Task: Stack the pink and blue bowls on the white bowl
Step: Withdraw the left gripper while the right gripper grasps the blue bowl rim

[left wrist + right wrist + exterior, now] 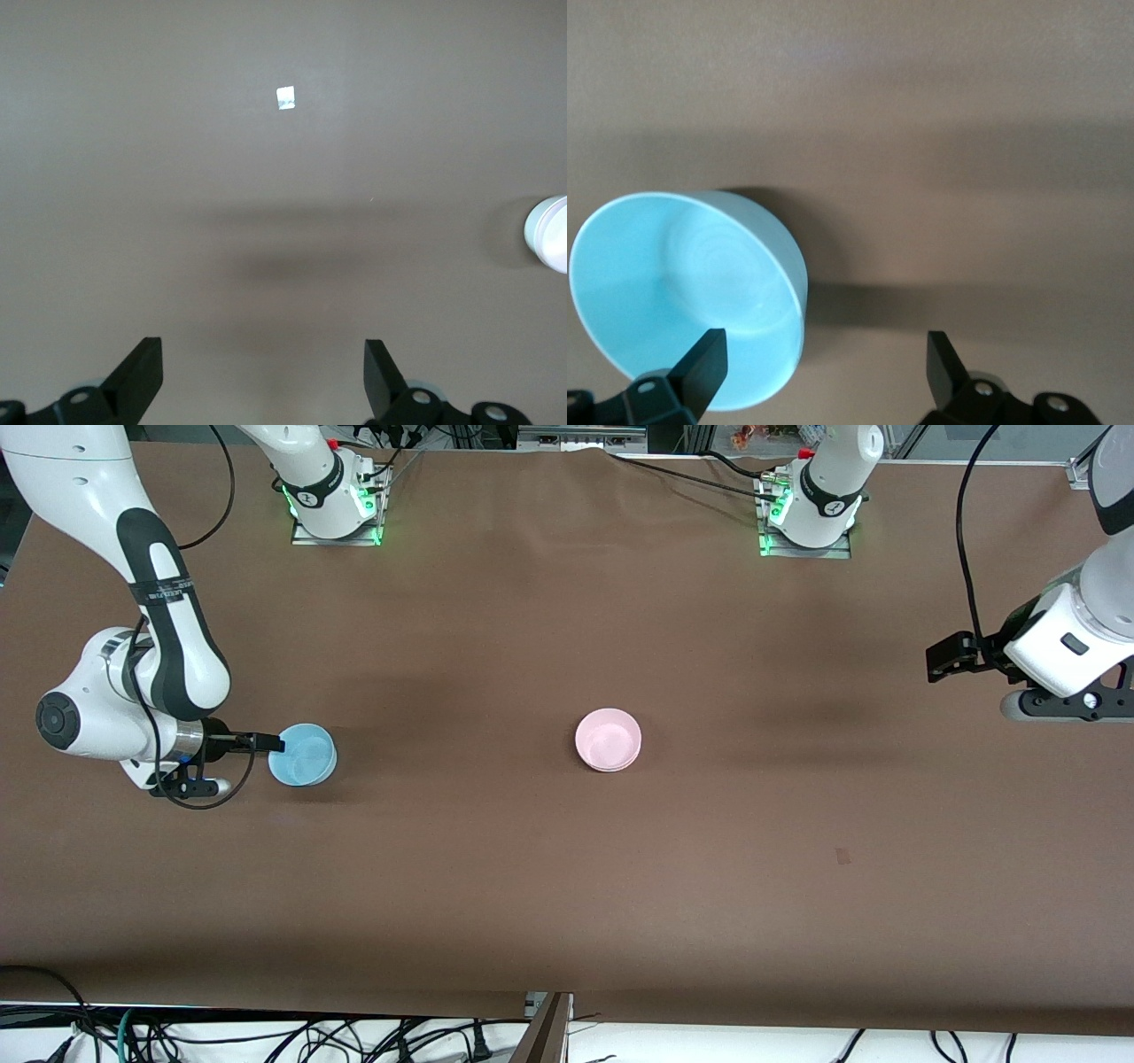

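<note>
Broadly, the brown worktop is seen to fill the front view, with both arm bases standing along its upper edge. The right arm is bent down at its own end of the worktop, and the left arm is held high at the other end, well apart from any bowl.

The blue bowl is found on the worktop toward the right arm's end. The right gripper is placed at that bowl's rim, its fingers spread wide. In the right wrist view the blue bowl is shown tilted toward the camera, with one fingertip in front of its rim and the other standing clear over bare worktop; whether the rim is touched cannot be told.

The pink bowl is seen near the middle of the worktop, seated in the white bowl, of which only a pale edge is shown below the pink rim. In the left wrist view this stack is cut off at the frame edge, so only a pale rounded part is made out.

The left gripper is held over bare worktop with its fingers spread and nothing between them. A small pale square mark on the worktop is shown by the left wrist view and, faintly, by the front view.
</note>
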You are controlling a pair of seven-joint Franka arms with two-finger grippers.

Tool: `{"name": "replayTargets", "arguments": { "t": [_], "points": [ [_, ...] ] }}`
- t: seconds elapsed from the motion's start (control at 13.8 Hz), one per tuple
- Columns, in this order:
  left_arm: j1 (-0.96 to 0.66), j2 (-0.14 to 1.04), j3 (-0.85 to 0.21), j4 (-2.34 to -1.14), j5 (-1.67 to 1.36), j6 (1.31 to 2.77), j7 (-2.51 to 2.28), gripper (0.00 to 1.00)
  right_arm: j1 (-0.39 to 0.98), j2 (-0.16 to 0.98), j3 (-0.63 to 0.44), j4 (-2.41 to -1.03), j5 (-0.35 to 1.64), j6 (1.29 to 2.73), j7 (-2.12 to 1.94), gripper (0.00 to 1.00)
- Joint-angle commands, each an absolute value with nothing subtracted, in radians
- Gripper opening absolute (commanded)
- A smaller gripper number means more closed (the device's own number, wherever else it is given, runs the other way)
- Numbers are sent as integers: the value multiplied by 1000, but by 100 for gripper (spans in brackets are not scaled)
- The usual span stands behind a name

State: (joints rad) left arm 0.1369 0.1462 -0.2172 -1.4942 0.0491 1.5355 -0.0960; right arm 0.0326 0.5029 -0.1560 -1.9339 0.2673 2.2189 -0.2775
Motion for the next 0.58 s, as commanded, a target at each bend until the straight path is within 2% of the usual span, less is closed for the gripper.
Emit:
{"name": "replayTargets", "arguments": {
  "t": [0.0,0.14,0.36,0.51],
  "points": [
    [-18,26,-41,-1646,-9,1637,-75,100,34,477,-158,-1994,322,2293,-324,99],
    [-48,17,-25,-1649,0,1638,-75,100,35,479,-158,-1997,342,2298,-328,99],
    [-41,-4,-25,-1701,-5,1687,-75,100,37,477,-155,-1999,350,2296,-328,91],
    [-34,-73,-26,-1807,-5,1756,-75,100,38,477,-152,-1999,350,2296,-327,76]
  ]
}}
